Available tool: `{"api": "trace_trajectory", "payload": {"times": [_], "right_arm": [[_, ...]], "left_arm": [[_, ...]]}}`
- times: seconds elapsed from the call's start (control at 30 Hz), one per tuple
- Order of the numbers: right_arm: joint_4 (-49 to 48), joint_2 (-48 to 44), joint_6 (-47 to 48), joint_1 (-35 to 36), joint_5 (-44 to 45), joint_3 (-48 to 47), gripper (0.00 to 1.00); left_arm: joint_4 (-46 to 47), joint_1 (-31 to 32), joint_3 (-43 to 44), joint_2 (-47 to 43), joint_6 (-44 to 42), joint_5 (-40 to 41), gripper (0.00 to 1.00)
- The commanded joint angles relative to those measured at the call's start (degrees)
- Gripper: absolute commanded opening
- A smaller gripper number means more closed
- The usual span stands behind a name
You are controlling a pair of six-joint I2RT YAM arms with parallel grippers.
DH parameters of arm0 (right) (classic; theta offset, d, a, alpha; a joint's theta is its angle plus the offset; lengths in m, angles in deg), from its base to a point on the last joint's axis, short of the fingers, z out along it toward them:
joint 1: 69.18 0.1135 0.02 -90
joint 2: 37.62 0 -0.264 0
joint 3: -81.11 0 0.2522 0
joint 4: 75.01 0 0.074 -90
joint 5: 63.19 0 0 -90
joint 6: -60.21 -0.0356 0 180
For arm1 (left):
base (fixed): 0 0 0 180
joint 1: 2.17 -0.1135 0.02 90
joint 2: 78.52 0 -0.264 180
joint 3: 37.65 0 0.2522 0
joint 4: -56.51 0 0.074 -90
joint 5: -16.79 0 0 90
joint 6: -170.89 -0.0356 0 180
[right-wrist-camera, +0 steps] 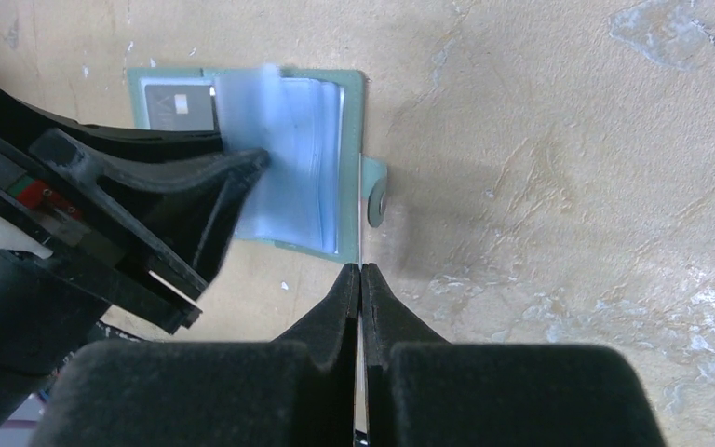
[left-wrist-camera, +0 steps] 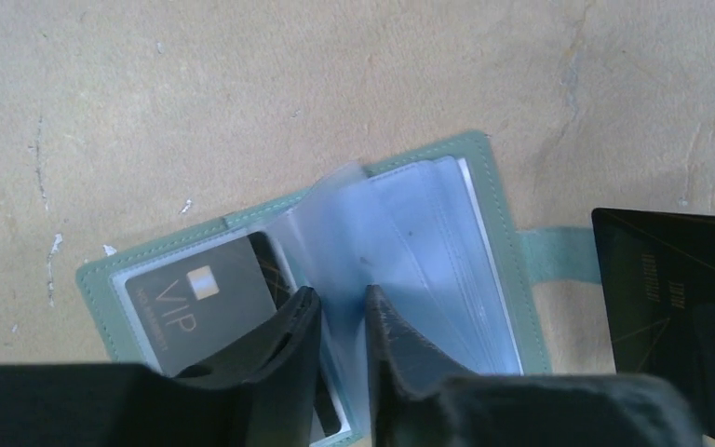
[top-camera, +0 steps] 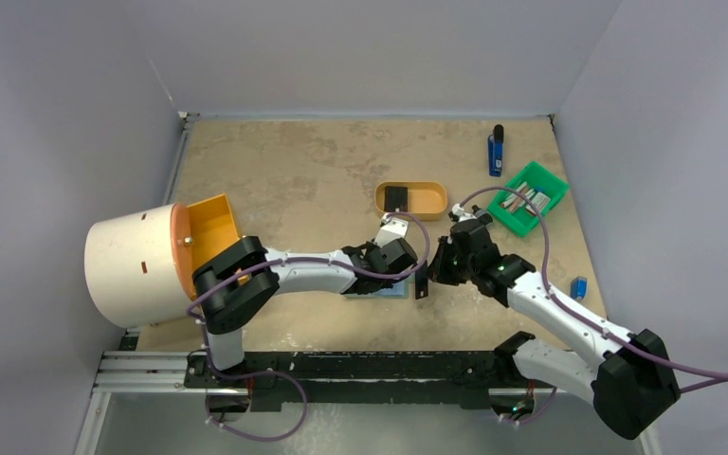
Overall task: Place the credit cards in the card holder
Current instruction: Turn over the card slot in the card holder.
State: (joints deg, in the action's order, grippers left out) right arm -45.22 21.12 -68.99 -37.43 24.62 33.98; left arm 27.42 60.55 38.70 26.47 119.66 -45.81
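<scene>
The sage-green card holder (left-wrist-camera: 493, 200) lies open on the table, its clear sleeves fanned and its snap tab (left-wrist-camera: 559, 253) pointing right. A grey VIP card (left-wrist-camera: 200, 303) sits in its left sleeve. My left gripper (left-wrist-camera: 340, 303) is over the holder with its jaws nearly together around a lifted clear sleeve (left-wrist-camera: 335, 223). My right gripper (right-wrist-camera: 361, 270) is shut on a black credit card (left-wrist-camera: 675, 307). It holds the card upright just right of the holder (right-wrist-camera: 352, 112), beside the tab. The card shows edge-on in the right wrist view. From above, both grippers (top-camera: 393, 265) (top-camera: 431, 270) meet at the holder (top-camera: 379, 292).
A tan oval tray (top-camera: 427, 210) with a small black square item (top-camera: 396, 197) stands behind the grippers. A green bin (top-camera: 528, 196), a blue stapler (top-camera: 496, 152) and a small blue item (top-camera: 579, 287) are at the right. A large cream drum (top-camera: 137, 265) lies at the left.
</scene>
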Motion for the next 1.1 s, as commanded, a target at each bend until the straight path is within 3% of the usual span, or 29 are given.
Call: {"api": "trace_trajectory", "payload": {"times": [0.0, 0.2, 0.4, 0.53, 1.07], "right_arm": [[-1.0, -0.1, 1.7, -0.2, -0.2, -2.3, 0.00], [-4.4, 1.7, 3.9, -0.2, -2.2, -2.5, 0.00], [-12.1, 4.7, 5.5, 0.0, -16.0, -2.1, 0.00], [-13.1, 8.2, 5.8, 0.0, -20.2, -3.0, 0.00], [-10.0, 9.8, 1.2, 0.0, -14.5, -1.2, 0.00]], "left_arm": [[-2.3, 0.1, 0.9, 1.3, 0.0, 3.1, 0.15], [-2.5, 0.1, -0.8, -0.1, 0.9, 4.9, 0.01], [-2.0, 0.1, -1.7, -0.8, 1.4, 5.2, 0.00], [-1.4, 0.1, -1.9, -1.3, 1.6, 5.2, 0.00], [-0.9, 0.1, -2.6, -2.3, 2.1, 5.4, 0.00]]}}
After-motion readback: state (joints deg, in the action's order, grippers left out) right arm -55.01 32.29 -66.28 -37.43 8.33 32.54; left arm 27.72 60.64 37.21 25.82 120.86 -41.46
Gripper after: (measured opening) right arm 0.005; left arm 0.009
